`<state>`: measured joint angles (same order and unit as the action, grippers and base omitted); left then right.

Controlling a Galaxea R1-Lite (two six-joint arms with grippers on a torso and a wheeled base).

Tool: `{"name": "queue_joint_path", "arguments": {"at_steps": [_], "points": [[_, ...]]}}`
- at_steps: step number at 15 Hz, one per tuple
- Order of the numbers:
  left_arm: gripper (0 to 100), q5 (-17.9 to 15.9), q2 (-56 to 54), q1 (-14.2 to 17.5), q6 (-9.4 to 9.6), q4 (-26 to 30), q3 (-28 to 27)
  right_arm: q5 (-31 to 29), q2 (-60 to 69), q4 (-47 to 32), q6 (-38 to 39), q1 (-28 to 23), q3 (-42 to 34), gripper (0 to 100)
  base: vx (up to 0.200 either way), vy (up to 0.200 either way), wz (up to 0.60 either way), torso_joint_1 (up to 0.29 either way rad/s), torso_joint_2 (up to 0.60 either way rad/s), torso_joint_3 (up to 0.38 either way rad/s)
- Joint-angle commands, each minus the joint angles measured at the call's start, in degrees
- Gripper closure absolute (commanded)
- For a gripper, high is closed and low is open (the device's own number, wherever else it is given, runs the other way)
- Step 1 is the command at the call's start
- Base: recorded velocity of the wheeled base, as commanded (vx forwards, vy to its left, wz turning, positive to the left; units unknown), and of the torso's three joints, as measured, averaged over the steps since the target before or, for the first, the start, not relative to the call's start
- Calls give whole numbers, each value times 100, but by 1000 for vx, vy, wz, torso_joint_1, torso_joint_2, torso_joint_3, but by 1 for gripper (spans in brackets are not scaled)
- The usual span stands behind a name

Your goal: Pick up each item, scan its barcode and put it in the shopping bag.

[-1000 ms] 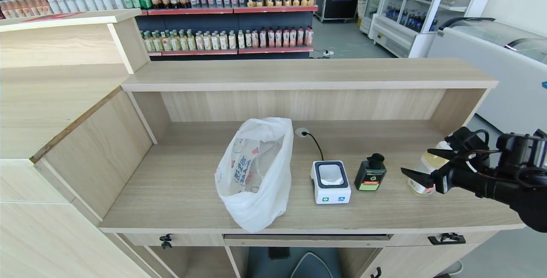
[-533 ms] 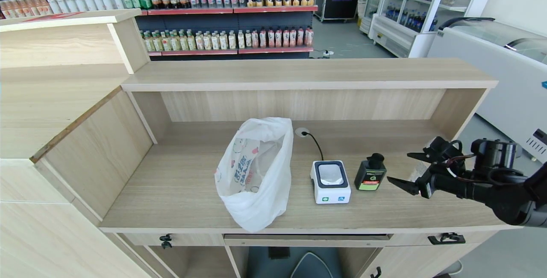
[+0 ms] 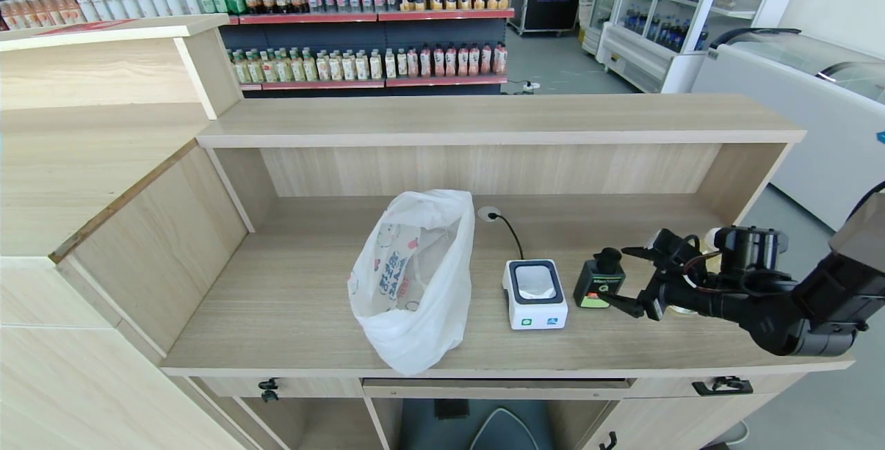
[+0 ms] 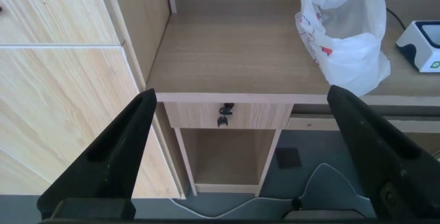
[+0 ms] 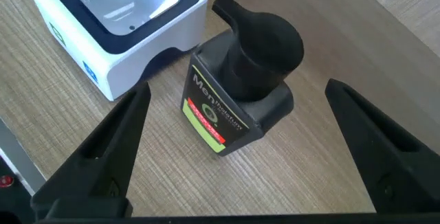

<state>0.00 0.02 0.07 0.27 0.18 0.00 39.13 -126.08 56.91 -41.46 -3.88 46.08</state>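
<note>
A dark pump bottle (image 3: 599, 284) with a green and red label stands upright on the wooden counter (image 3: 304, 298), just right of the white barcode scanner (image 3: 534, 293). My right gripper (image 3: 621, 278) is open at the bottle's right side. In the right wrist view the bottle (image 5: 240, 93) sits between the spread fingers (image 5: 103, 155), which do not touch it, with the scanner (image 5: 117, 18) beside it. The white shopping bag (image 3: 415, 277) stands open left of the scanner. My left gripper (image 4: 242, 93) hangs open and empty in front of the counter, above its top; the bag (image 4: 344, 31) lies beyond it.
A pale bottle (image 3: 710, 237) is mostly hidden behind the right arm. The scanner's black cable (image 3: 510, 232) runs to a hole at the counter's back. A raised shelf and side walls enclose the counter. Drawers with locks (image 4: 221, 114) sit under its front edge.
The right arm has swung left across the counter, from the pale bottle at the right end to the dark pump bottle. Its gripper stayed open. Bag, scanner and bottle have not moved.
</note>
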Motion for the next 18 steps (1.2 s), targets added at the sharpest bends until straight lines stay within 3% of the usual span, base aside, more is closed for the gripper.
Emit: {"name": "queue_joint_path", "arguments": {"at_steps": [1,18], "points": [[0,0,-2,1,0,-1,0,-11,-189,5,-249,54,41,0,0,0,0,0,0,0],[0,0,-2,1,0,-1,0,-37,-1024,-74,-486,396,911,0,0,0,0,0,0,0]]}}
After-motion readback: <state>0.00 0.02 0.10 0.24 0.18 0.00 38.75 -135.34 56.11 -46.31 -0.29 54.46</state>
